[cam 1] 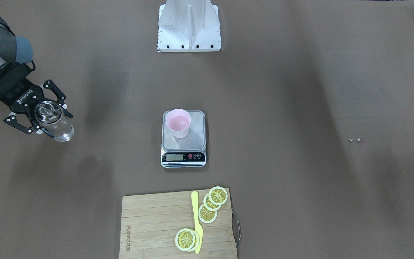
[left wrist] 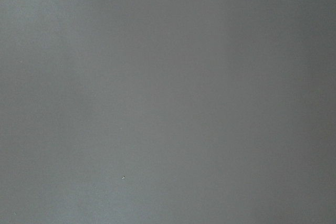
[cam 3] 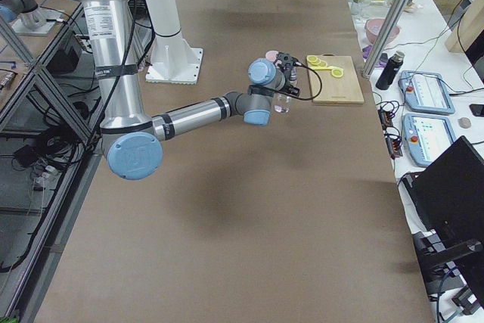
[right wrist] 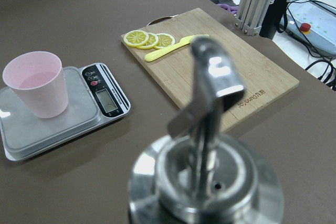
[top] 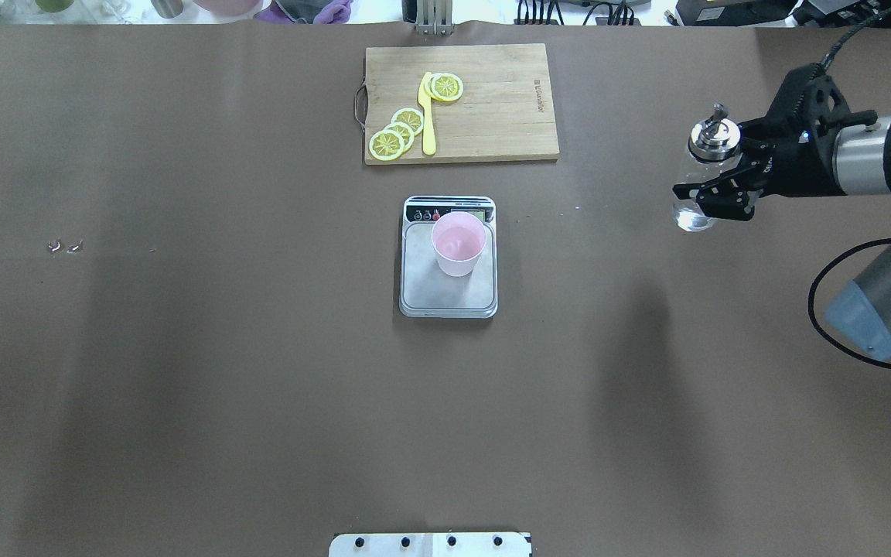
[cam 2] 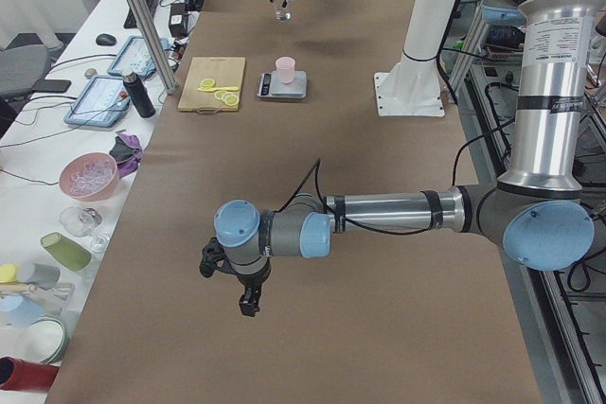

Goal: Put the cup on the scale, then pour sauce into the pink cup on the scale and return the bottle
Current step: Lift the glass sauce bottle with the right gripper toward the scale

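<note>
The pink cup stands upright on the steel platform of the scale at mid-table. They also show in the overhead view, the cup on the scale. My right gripper is shut on the clear bottle, held upright well off to the robot's right of the scale; its base is clear of the table. The right wrist view looks over the bottle's metal spout toward the cup. My left gripper hangs over bare table far from the scale; I cannot tell if it is open.
A wooden cutting board with lemon slices and a yellow knife lies beyond the scale on the operators' side. The robot's white base is at the near edge. Two small bits lie on the robot's left.
</note>
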Controlling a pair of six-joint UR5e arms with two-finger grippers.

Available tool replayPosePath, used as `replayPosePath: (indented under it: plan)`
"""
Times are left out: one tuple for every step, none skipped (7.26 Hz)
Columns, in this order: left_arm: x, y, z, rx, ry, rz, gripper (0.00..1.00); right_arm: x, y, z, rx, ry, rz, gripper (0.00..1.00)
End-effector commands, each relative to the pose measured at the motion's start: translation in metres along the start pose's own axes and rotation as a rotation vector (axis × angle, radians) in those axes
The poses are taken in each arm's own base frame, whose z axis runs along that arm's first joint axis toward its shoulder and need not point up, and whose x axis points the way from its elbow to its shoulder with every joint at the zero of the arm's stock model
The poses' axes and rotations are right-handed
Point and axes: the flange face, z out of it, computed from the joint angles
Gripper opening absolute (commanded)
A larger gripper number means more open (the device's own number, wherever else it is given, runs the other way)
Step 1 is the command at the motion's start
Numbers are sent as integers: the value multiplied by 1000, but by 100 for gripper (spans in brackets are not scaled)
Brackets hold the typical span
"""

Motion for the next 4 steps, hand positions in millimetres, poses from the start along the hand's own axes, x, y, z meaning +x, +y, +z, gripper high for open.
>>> replayPosePath:
  plan:
    - [0, 0, -1, 1, 0, 1, 99, -52, -45, 6, -106, 81, -18, 33]
    - [0, 1, -1, 3, 1, 2, 99, -68, -51, 12, -143, 106, -22, 33]
    - [1, 0, -2, 4, 1, 3, 99, -81, -52, 18, -180, 130, -45, 33]
    - [0, 1, 0, 3, 12, 0, 99, -94, -59, 25, -221, 154, -78, 33]
